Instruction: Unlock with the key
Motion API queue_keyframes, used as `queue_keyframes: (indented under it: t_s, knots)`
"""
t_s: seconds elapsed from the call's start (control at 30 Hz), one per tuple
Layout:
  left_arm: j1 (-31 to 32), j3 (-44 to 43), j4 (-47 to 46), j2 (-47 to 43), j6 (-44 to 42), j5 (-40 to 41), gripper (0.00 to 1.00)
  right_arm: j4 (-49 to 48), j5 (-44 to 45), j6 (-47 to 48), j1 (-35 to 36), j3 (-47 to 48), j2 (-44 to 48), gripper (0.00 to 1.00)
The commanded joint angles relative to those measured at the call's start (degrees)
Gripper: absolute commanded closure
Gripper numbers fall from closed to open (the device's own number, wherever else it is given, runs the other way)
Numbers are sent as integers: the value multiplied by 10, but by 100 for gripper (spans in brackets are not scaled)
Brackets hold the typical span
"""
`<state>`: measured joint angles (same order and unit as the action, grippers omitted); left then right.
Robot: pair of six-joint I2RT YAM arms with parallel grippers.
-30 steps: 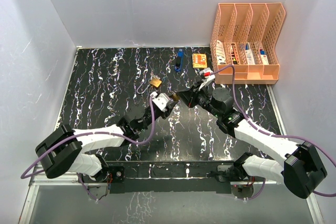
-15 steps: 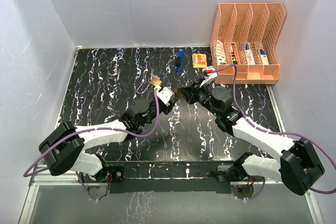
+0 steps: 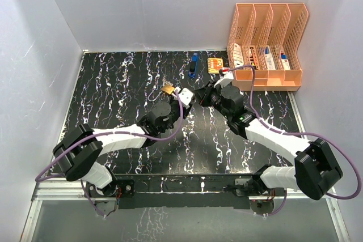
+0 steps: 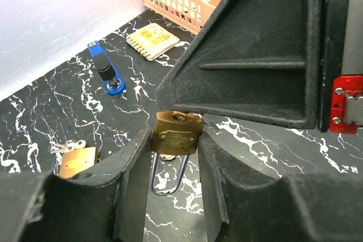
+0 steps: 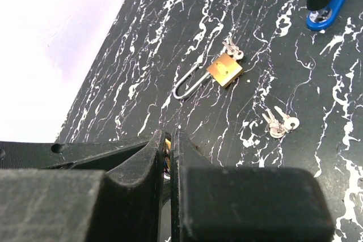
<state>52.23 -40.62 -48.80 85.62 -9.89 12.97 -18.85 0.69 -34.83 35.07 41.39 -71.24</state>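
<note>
L gripper (image 4: 174, 160) clamps brass padlock (image 4: 177, 135); steel U-shackle (image 4: 168, 178) hanging down.

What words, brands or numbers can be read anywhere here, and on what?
No text is legible.
On the held padlock: an embossed brand oval, too blurred.
On the yellow notepad: cover print, too small.
On the boxes in the orange rack: labels, too small.
</note>
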Motion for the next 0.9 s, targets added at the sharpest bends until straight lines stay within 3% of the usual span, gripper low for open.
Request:
queue_keyframes:
  t_s: [0.0,0.47,0.77,0.87]
  knots:
    - [0,-53,-50,-6,17,41,100,52,-40,-50,19,30,-8,100]
    - [3,-93,-9,29,45,64,100,121,9,-81,19,67,-26,100]
    - [3,-108,28,36,60,45,100,114,19,-77,19,60,-17,100]
    - [1,-115,68,33,80,38,100,112,31,-67,18,61,-8,89]
